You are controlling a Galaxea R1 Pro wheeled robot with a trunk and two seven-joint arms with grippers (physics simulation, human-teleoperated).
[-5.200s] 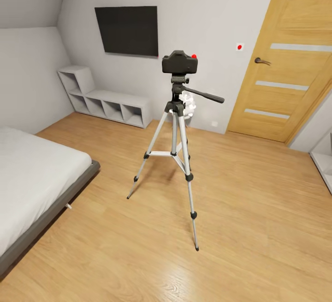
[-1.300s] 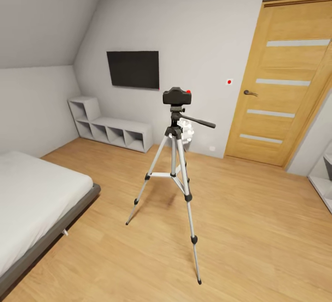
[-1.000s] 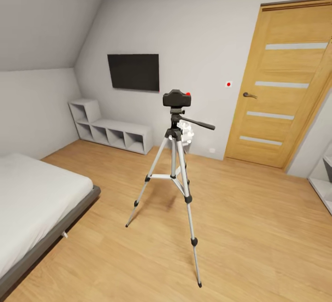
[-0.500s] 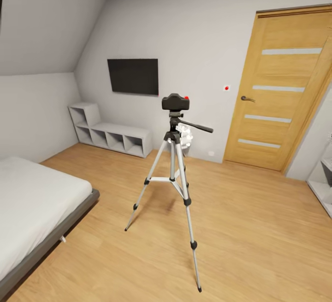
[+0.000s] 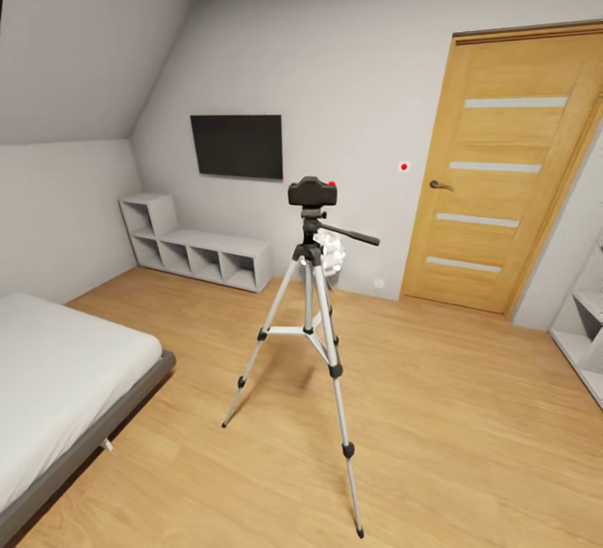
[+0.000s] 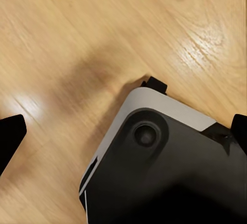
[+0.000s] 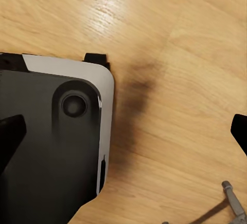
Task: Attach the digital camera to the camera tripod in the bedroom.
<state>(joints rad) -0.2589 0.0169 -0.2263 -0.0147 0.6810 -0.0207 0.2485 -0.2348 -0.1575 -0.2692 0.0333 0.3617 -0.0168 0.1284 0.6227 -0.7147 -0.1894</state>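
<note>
down at the base: left tool [image 6: 123, 131] pointed at the wood floor [image 6: 62, 39], fingertips spread wide at the frame edges, released, nothing between them, only the robot's own dark base [image 6: 164, 172] below. right tool [image 7: 123, 131] likewise aimed at the floor, fingers apart, empty, with a grey leg of something else just showing at the view's lower right corner.

farther out, mid-room: tripod [image 5: 314, 313] upright on three spread silver legs, nearest leg reaching toward the robot, long axis vertical, black handle [image 5: 350, 236] sticking out to the right. at left, white bed [image 5: 59, 372] on a grey frame.

on top of the tripod head: camera [image 5: 311, 193], level, red button up, seated squarely and touching the mount. looks attached already, so task judged done or nearly so.

key relation: camera straight ahead and well above both lowered tools, roughly centred between them, slightly right of middle, so right arm marginally nearer if any check were needed.

beyond: low shelf unit [image 5: 197, 250], black tv [image 5: 236, 146], wooden door [image 5: 494, 171].
</note>
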